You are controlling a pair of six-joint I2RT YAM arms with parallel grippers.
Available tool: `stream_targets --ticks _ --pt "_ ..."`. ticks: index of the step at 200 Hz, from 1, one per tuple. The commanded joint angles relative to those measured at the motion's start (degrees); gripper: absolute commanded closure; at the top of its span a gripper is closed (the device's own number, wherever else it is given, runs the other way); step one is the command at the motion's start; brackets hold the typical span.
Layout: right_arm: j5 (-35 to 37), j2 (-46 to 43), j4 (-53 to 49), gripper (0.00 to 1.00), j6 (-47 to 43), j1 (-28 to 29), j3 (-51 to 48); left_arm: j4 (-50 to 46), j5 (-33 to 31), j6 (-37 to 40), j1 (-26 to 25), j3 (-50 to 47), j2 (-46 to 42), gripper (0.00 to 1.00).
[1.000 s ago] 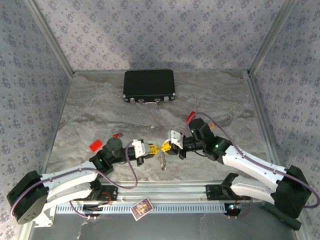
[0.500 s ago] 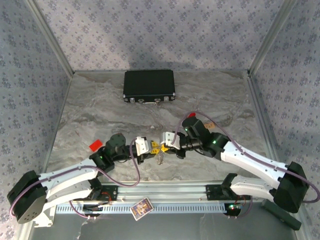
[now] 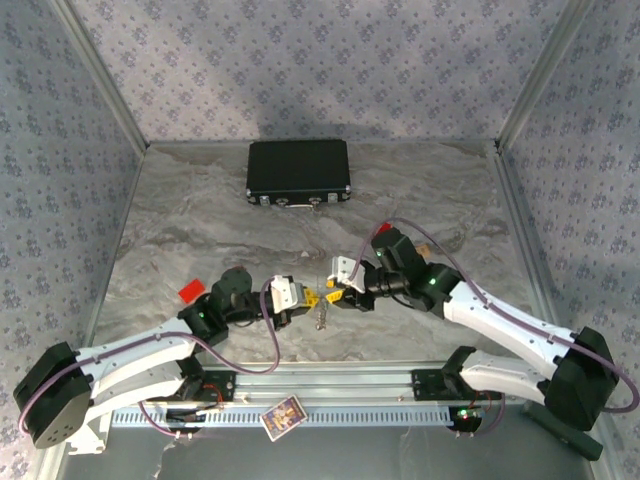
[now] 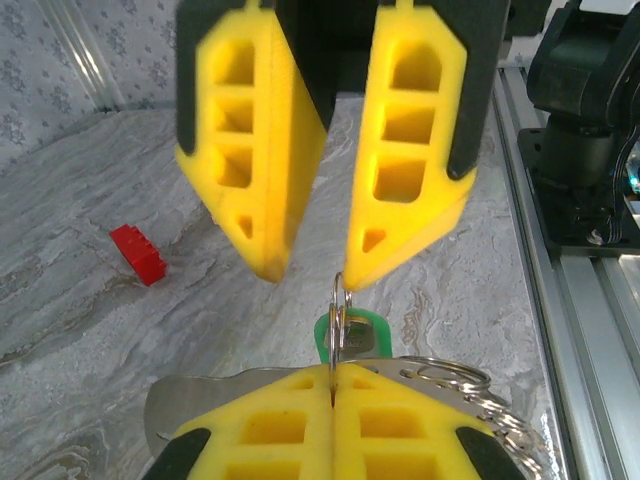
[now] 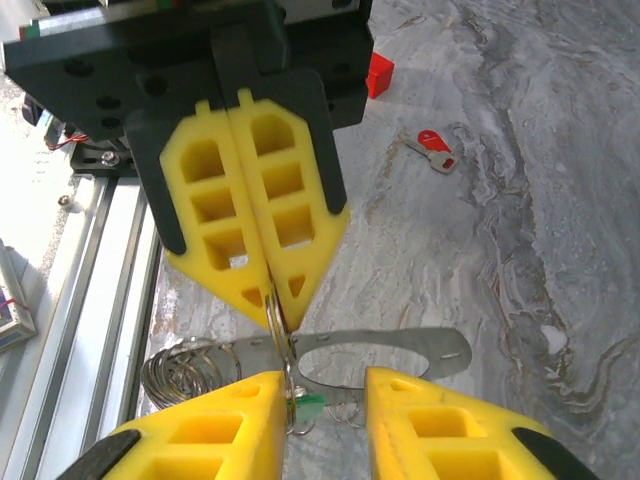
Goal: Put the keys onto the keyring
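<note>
We found the left end effector (image 4: pixel 333 375) fully closed, its yellow fingers pressed flat together with the thin wire of the keyring (image 4: pixel 338 312) pinched in the seam between them. The ring stood edge-on just past its fingertips, and silvery coils of the same bundle hung off to one side of them. A green key (image 4: pixel 368 330) sat against the ring, right at those closed tips.

The right end effector (image 5: pixel 325 385) faced the left one tip to tip, nearly touching. Its two fingers stood partly apart with a clear gap between them, and we saw nothing clamped in that gap. The ring passed close beside one of its fingers; whether it touched that finger we could not tell. A flat silvery strip (image 5: pixel 400 350) lay just beyond its fingertips, under the left end effector.

A red key (image 5: pixel 432 150) lay on the table (image 5: pixel 530 210), well past the right end effector. A red block (image 4: pixel 138 255) rested off to the side of the left end effector, and a black case (image 3: pixel 298 172) sat far beyond both.
</note>
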Motion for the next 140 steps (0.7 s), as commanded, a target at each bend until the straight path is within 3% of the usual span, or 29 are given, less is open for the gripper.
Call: stream_targets --ticks 1,47,102,112,127,140 --pt "-4.5 -0.8 4.5 0.72 3.7 -0.1 -1.5 6.3 1.7 -1.0 -0.1 -0.5 0.6 1.00" --pt "-5.4 0.7 5.7 0.75 3.8 -0.1 -1.7 8.0 2.5 -1.2 -0.1 -0.5 1.9 1.00" --pt "-5.8 2.6 5.4 0.99 3.5 0.0 -0.5 8.8 2.6 -1.3 -0.1 -0.5 2.4 1.00" --pt "-5.7 2.8 4.7 1.00 3.1 0.0 0.1 8.4 2.4 -1.3 -0.1 -0.3 2.4 0.96" --pt "-5.1 2.9 3.1 1.00 2.2 0.2 1.1 6.1 1.6 -1.1 -0.1 0.5 2.3 0.80" --pt "-3.7 3.1 0.4 1.00 0.5 0.6 2.5 2.9 1.0 -0.3 -0.1 1.6 2.1 0.78"
